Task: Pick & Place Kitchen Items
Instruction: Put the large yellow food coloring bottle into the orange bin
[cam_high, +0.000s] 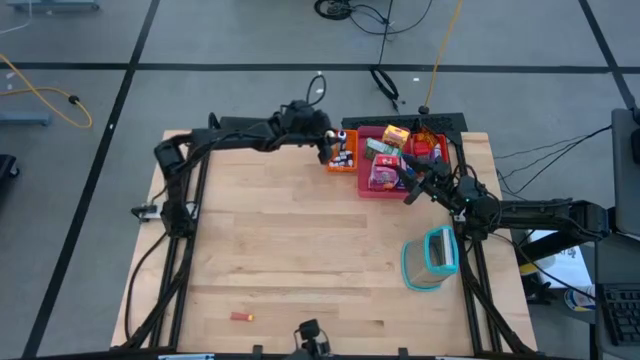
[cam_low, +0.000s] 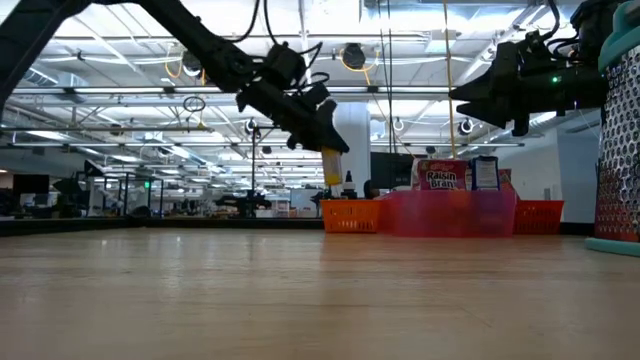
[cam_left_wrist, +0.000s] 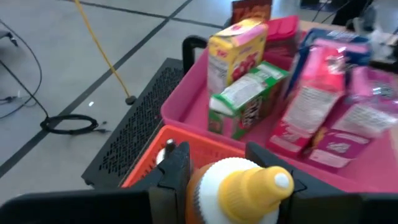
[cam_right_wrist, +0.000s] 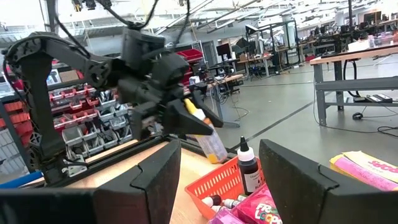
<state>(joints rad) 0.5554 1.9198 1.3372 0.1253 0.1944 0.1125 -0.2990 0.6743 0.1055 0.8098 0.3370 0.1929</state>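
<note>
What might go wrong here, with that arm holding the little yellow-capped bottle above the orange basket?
1. The left gripper grips the yellow-capped bottle tilted, so it may slip or land on its side.
2. The orange basket already holds small bottles, so a drop could knock over the dark-capped bottle.
3. The right gripper, open, hangs over the crowded pink tray right beside it; the two arms could bump.
</note>
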